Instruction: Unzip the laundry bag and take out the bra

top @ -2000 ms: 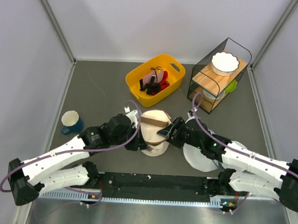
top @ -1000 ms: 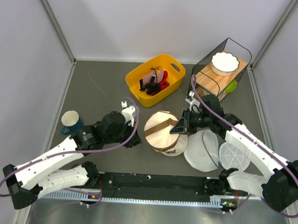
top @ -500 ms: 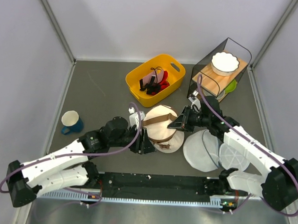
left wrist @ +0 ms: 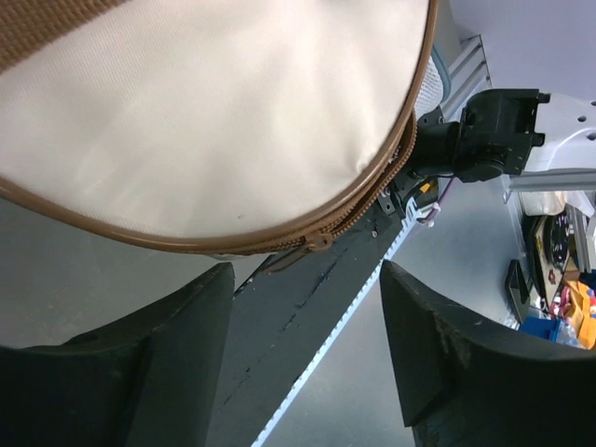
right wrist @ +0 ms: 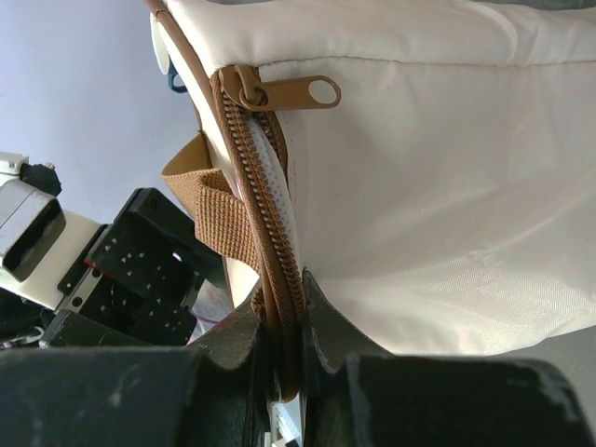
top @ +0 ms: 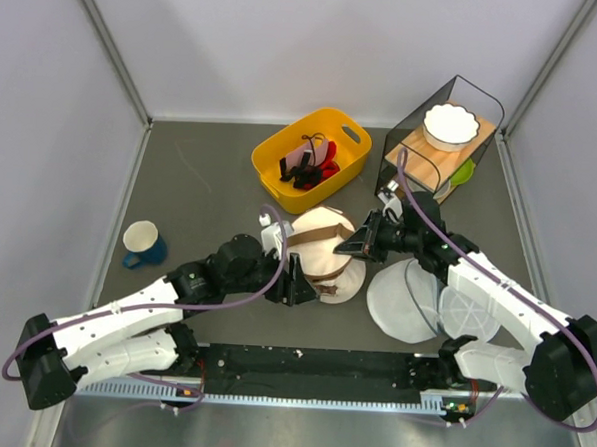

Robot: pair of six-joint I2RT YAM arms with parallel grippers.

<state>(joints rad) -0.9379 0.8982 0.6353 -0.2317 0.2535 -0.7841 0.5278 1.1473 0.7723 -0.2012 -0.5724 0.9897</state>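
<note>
The cream laundry bag (top: 317, 247) lies tilted at the table's middle, its brown strap across the top. My right gripper (top: 347, 247) is shut on the bag's right edge; in the right wrist view the jaws (right wrist: 284, 349) pinch the brown zipper band (right wrist: 270, 242), with the zipper pull (right wrist: 291, 91) above and white mesh showing in the parted zipper. My left gripper (top: 297, 284) stands open at the bag's near edge. In the left wrist view its fingers (left wrist: 130, 363) are apart, below the cream face (left wrist: 214, 112) and a second zipper pull (left wrist: 318, 244). The bra is hidden.
A yellow basket (top: 354, 156) with dark and red items stands behind the bag. A wire shelf (top: 414, 159) holding a white bowl (top: 451, 125) is at back right. White mesh round pouches (top: 415, 302) lie right of the bag. A blue mug (top: 143, 243) stands left.
My left gripper has opened and slid in to the bag's near edge. My right gripper has closed on the zipper band, and the bag has settled slightly lower and leftward.
</note>
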